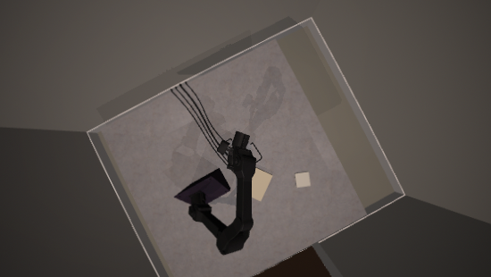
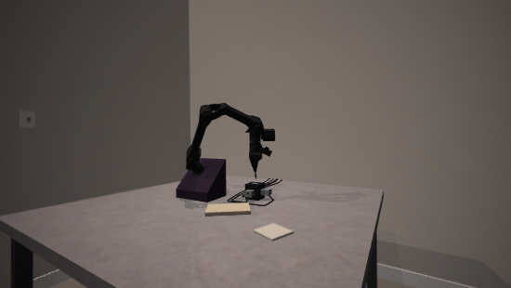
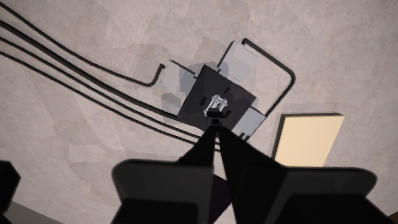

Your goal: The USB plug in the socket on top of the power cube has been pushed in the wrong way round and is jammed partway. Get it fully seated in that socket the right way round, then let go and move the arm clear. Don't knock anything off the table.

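Observation:
The dark power cube (image 2: pixel 256 188) (image 3: pixel 198 90) stands on the table; the arm hides it in the top view. A pale metallic socket area (image 3: pixel 216 102) shows on its top. My gripper (image 2: pixel 255 173) (image 3: pixel 216 130) points down above the cube, its fingertips nearly together, shut on the small dark USB plug (image 2: pixel 255 176) (image 3: pixel 215 115). The plug hangs just above the cube top, with a gap below it in the exterior view. In the wrist view it overlaps the near edge of the socket area. Which way round the plug faces cannot be told.
Grey plugs (image 2: pixel 266 191) (image 3: pixel 239 60) sit on the cube's sides, with black cables (image 1: pixel 198 109) (image 3: pixel 95 77) running across the table. A cream board (image 1: pixel 262 184) (image 2: pixel 228 209) (image 3: pixel 310 140), a small pale square (image 1: pixel 303 180) (image 2: pixel 273 231) and a purple wedge stand (image 1: pixel 212 189) (image 2: pixel 216 181) are nearby.

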Tool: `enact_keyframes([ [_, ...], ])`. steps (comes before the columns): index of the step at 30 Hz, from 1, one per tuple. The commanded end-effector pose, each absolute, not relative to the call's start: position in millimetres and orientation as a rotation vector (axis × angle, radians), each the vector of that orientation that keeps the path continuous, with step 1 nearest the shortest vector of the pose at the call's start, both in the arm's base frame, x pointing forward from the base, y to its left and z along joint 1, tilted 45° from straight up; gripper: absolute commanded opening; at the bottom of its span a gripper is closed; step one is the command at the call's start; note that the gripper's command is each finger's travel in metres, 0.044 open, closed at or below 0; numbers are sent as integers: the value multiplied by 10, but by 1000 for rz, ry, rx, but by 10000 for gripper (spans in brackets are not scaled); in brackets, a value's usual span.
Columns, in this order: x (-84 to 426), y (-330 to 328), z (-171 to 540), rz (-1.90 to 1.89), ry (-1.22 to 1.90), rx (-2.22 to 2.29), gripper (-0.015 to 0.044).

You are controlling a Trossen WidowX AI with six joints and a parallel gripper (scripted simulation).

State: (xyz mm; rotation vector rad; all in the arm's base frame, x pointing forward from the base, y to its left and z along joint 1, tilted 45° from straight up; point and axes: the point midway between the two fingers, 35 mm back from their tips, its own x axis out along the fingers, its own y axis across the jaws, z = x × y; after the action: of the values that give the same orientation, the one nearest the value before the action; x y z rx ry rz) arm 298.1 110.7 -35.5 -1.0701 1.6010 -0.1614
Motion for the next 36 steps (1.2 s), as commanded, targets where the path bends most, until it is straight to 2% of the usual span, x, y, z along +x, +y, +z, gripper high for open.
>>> enact_keyframes([
  [1, 2981, 1105, -357, -81, 1624, -1147, 0],
  [36, 2981, 1105, -358, 732, 1691, -1814, 0],
])
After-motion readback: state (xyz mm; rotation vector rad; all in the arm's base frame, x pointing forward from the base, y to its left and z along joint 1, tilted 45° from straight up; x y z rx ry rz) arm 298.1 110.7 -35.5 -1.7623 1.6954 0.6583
